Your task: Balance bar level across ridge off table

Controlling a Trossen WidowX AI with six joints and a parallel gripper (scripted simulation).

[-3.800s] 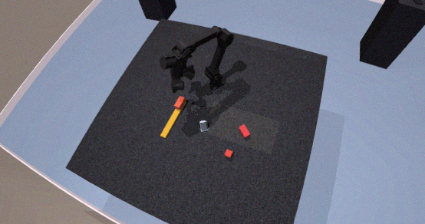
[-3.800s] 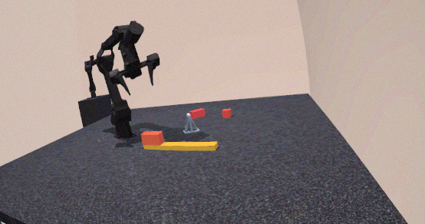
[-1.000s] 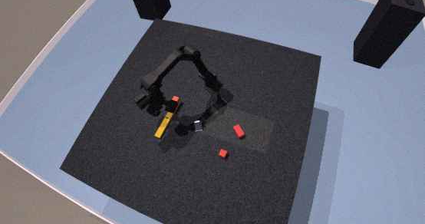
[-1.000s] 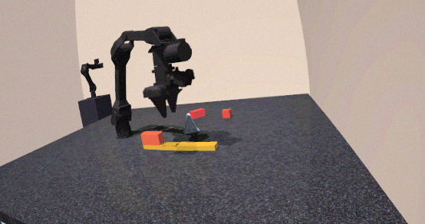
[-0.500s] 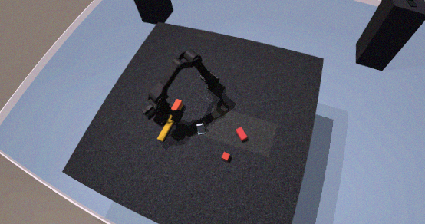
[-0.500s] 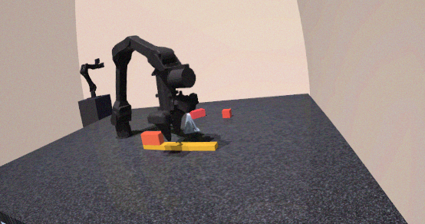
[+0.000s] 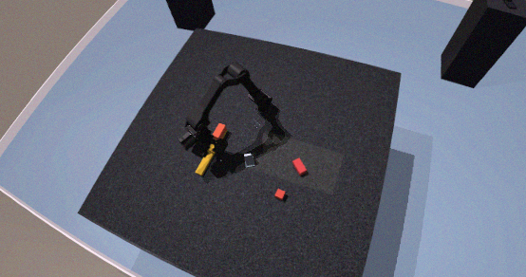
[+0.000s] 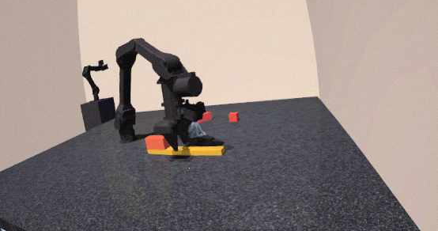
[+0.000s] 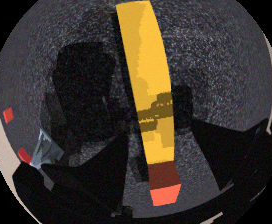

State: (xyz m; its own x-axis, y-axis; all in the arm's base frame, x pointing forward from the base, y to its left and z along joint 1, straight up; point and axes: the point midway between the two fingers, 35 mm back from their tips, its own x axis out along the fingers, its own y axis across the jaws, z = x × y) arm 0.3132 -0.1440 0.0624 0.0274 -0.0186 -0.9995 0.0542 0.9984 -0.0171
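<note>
While the yellow bar lies flat on the dark mat just left of centre in the top view, the gripper sits directly over its upper part, beside a red block; the small grey ridge stands apart to the right. Count from this view: one bar, one ridge, three red blocks, the other two at and, and two black pillars at the upper edge. Exterior view: the gripper is down at the bar, with the fingers reaching its top face near the left end, and the ridge just behind. Wrist view: the bar runs up the frame between the two fingers, which stand wide on either side, holding nothing. Judged step: the grasp, not yet made. Next move calls for closing on the bar, probably nearer its middle for balance, then lifting it to the ridge.
</note>
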